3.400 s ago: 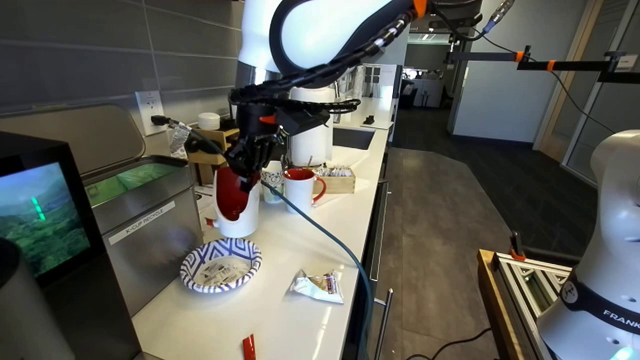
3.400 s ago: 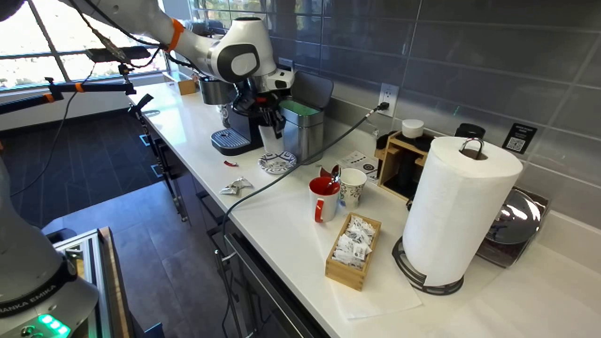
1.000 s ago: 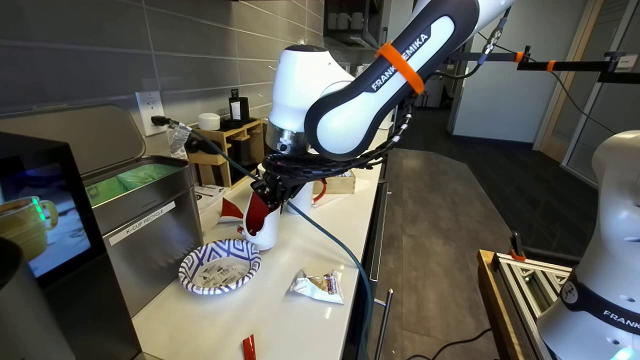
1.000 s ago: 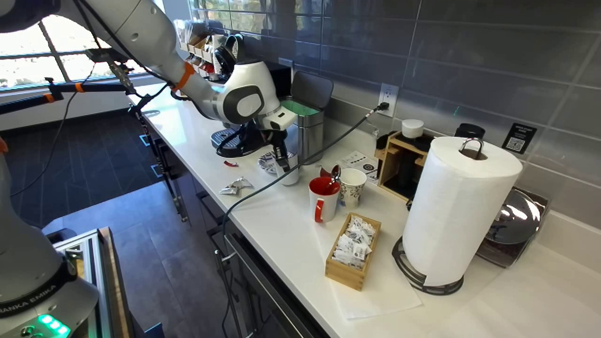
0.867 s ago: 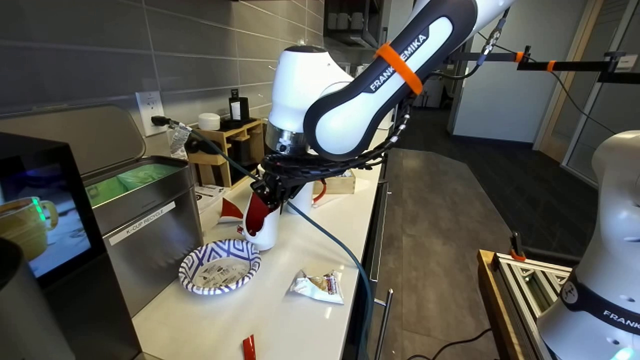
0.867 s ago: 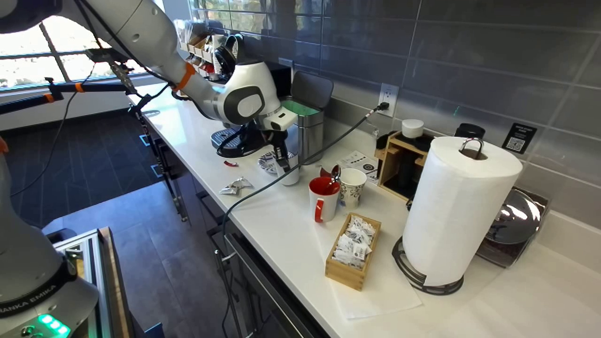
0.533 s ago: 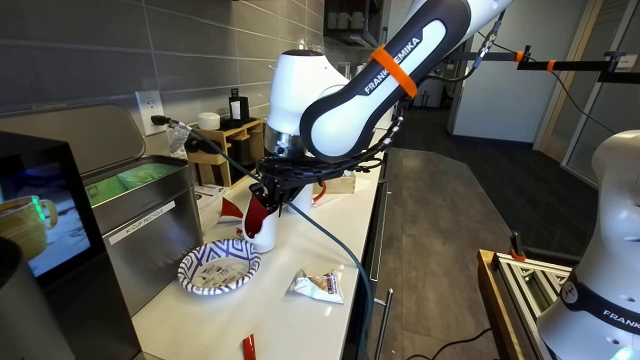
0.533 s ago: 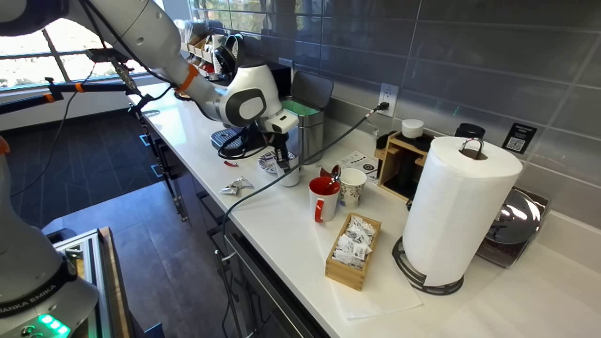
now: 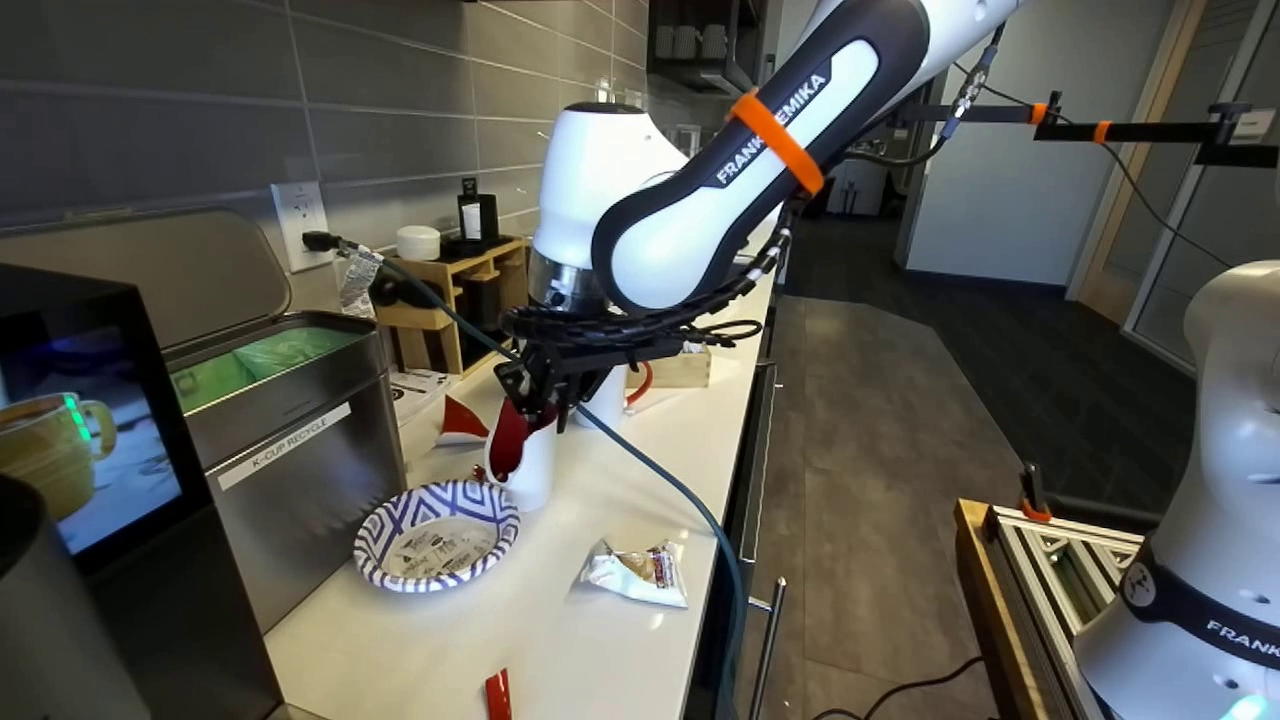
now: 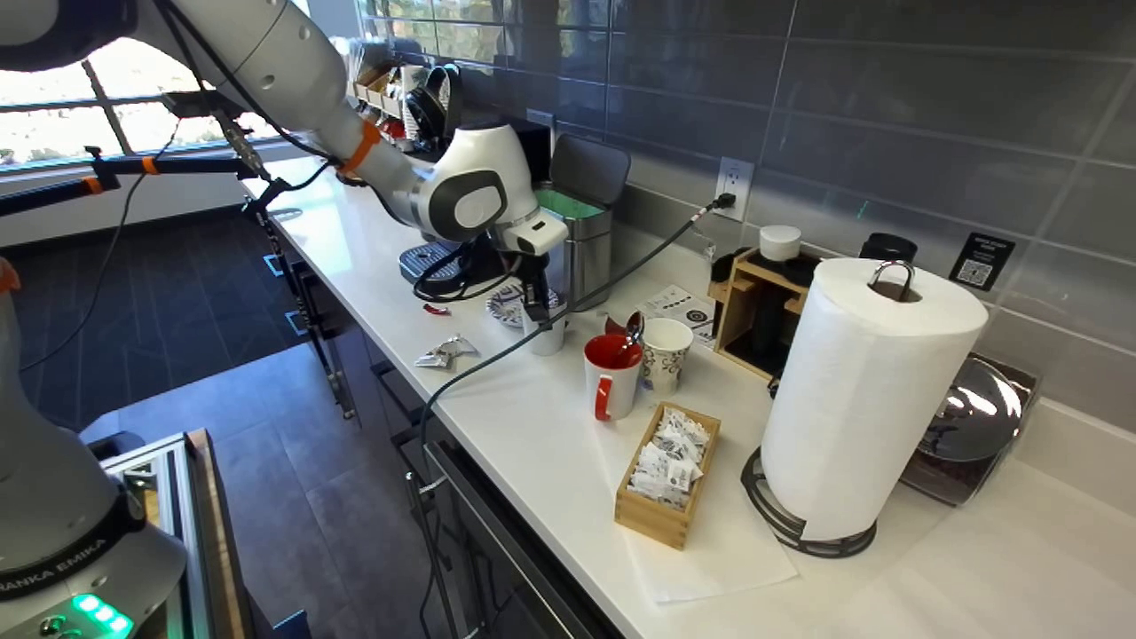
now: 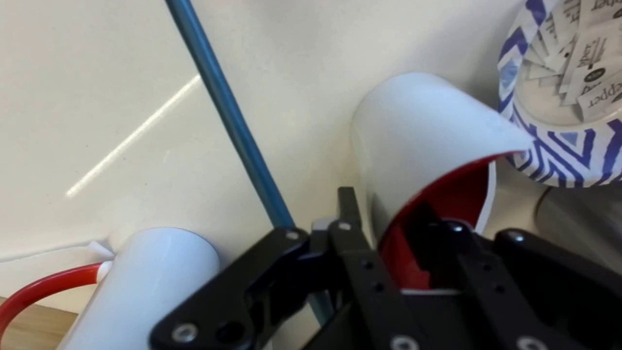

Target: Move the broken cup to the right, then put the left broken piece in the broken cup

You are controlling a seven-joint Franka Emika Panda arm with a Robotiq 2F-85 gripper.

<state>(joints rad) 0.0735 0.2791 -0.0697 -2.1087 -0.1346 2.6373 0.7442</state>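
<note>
Gray wall tile (image 9: 190,130) backs a white countertop (image 9: 600,650). Green liner (image 9: 300,355) shows in the K-Cup recycling bin (image 9: 310,510); the blue-patterned paper bowl (image 11: 578,155) holds pepper packets (image 11: 593,58), the wooden box (image 10: 646,519) white sachets (image 10: 670,461), and the red-and-white mug (image 10: 625,390) a metal spoon (image 10: 634,328). Just beside the bowl stands the broken cup (image 11: 418,131), glossy white outside and red within, its rim broken away in a deep slope. The gripper (image 11: 384,206) has its jaws spread to either side of the cup's wall.

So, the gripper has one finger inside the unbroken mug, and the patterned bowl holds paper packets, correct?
Not the unbroken mug: the wrist view shows one finger of the gripper inside the broken cup. The patterned bowl does hold paper packets.
</note>
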